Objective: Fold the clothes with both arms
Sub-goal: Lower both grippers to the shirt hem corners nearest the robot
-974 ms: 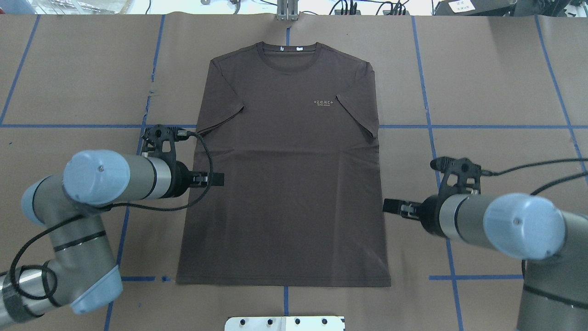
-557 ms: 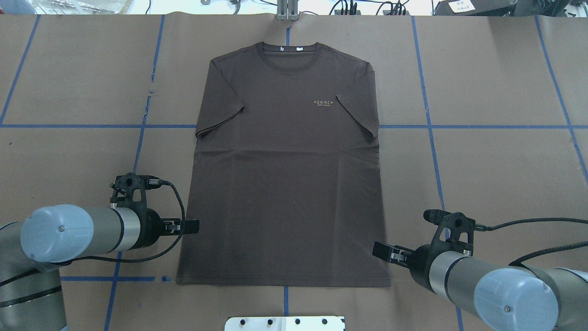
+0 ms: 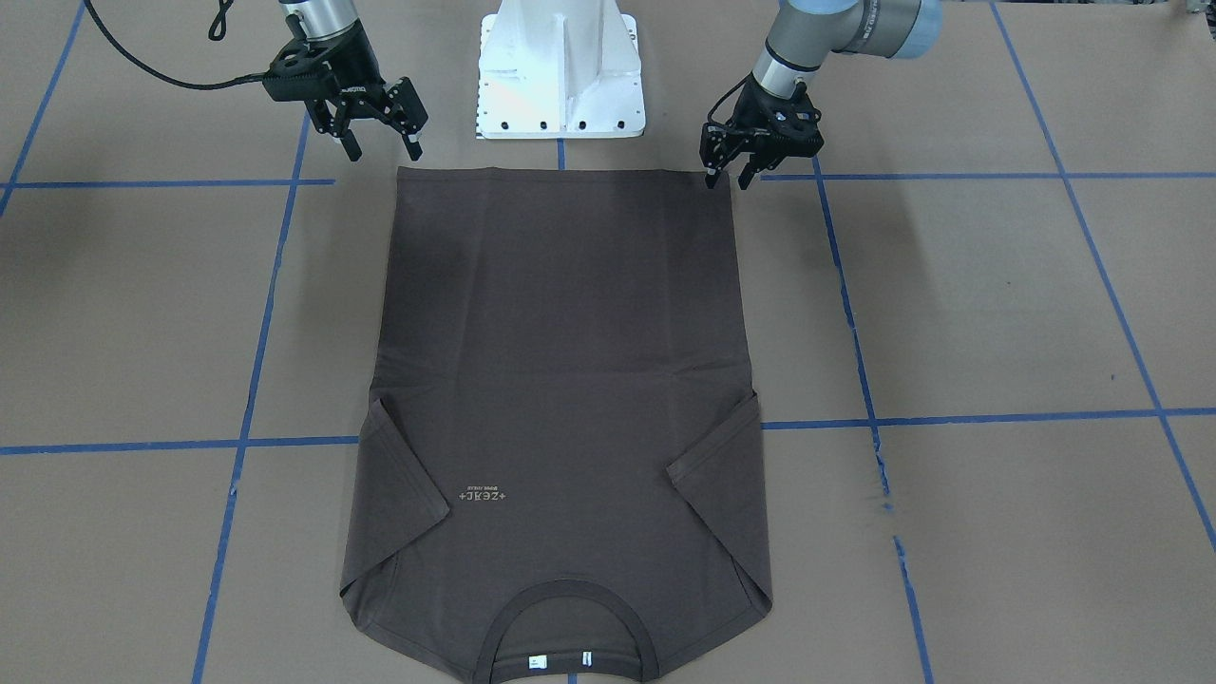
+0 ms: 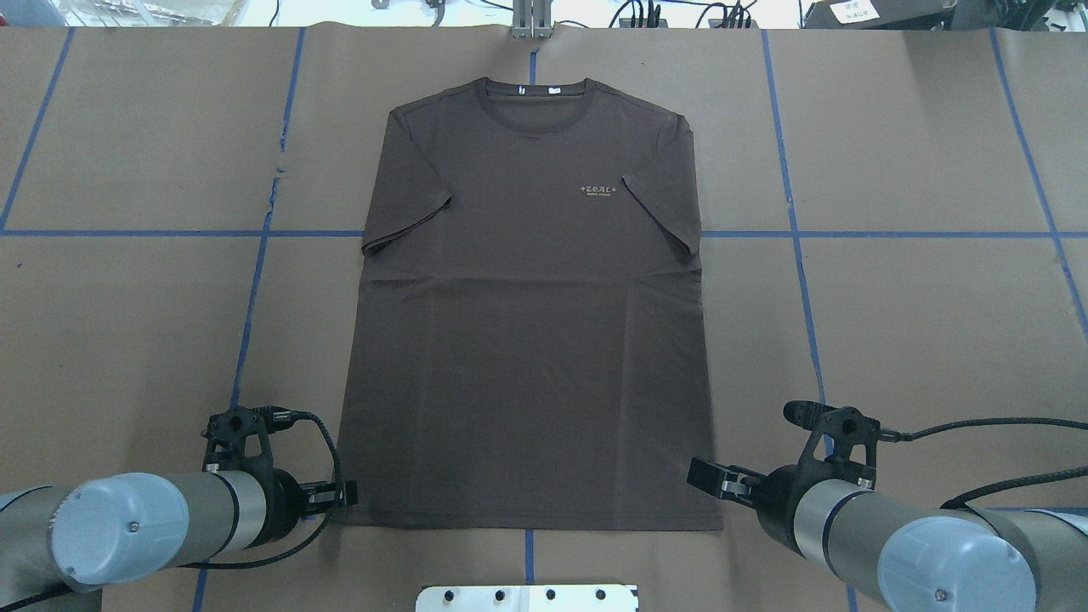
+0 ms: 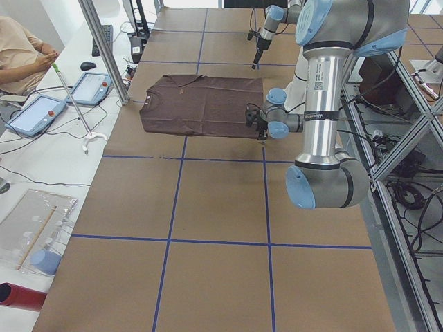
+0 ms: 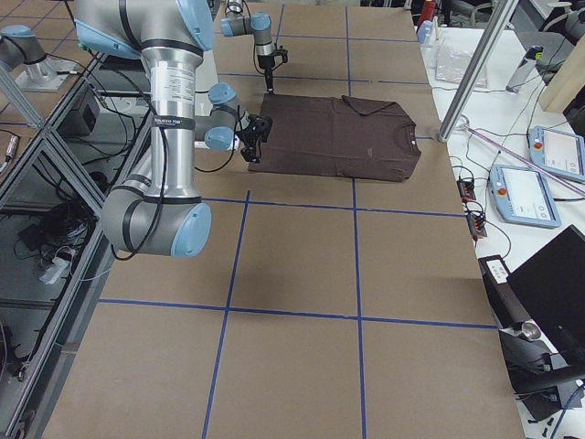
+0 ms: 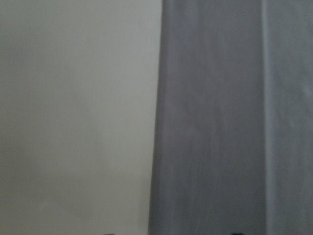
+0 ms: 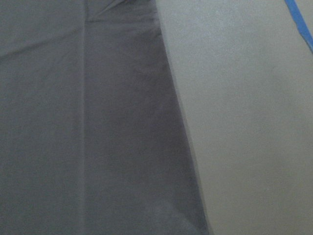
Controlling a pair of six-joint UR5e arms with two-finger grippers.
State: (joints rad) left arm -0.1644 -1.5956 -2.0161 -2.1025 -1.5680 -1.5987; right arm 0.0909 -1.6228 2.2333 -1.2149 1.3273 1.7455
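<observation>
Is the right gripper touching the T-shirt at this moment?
Apart. The front-facing view shows a strip of bare table between the open right gripper and the T-shirt hem.

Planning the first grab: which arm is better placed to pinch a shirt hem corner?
Left. The left gripper is open at a hem corner of the T-shirt; the right gripper hangs apart from its corner.

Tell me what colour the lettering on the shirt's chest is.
Pale tan lettering on a dark brown T-shirt; clearest in the overhead view.
</observation>
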